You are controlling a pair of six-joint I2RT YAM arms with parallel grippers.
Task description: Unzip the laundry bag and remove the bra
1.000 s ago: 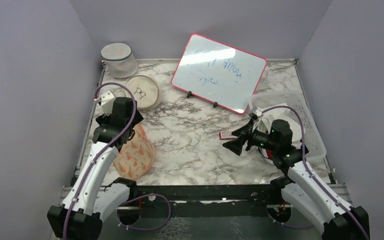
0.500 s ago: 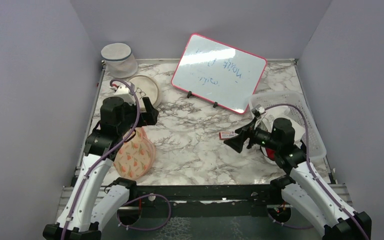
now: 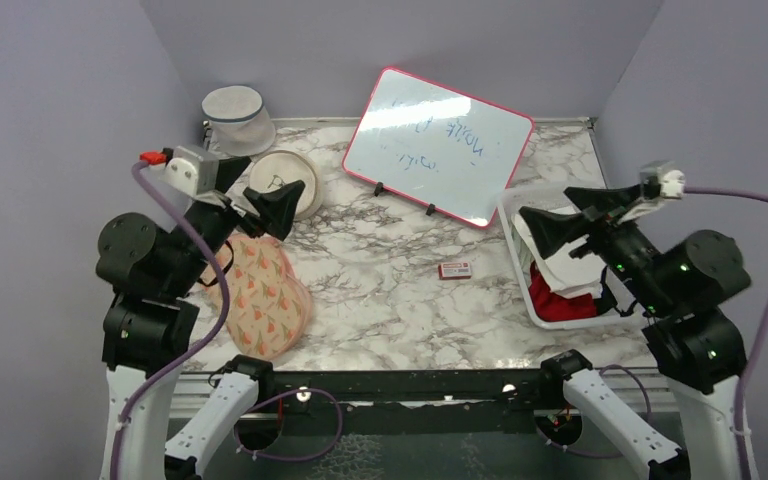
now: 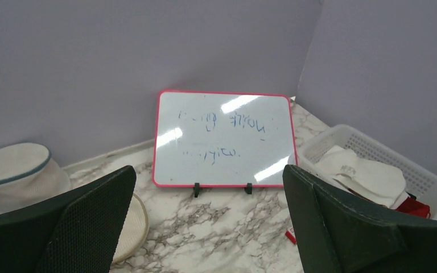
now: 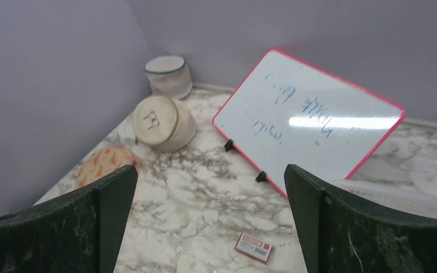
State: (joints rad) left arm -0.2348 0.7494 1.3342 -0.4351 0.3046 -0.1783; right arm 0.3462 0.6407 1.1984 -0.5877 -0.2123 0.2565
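The peach-orange bra (image 3: 260,297) with its small red and green print lies flat on the marble at the near left; it also shows in the right wrist view (image 5: 98,165). The cream-white laundry bag (image 3: 566,262) sits at the back left, also seen in the left wrist view (image 4: 365,174). My left gripper (image 3: 260,195) is open and empty, raised high above the bra's far end (image 4: 209,173). My right gripper (image 3: 560,218) is open and empty, raised above the basket's left edge (image 5: 210,170).
A pink-framed whiteboard (image 3: 440,145) stands at the back centre. The round cream laundry bag with a bra icon (image 3: 285,180) and a white mesh cylinder (image 3: 235,118) sit at the back left. A small red box (image 3: 455,269) lies mid-table. A red cloth (image 3: 560,302) is in the basket.
Both arms have risen from low over the table to high above it. The left gripper lifted off the bra; the right gripper drew back from mid-table over the basket.
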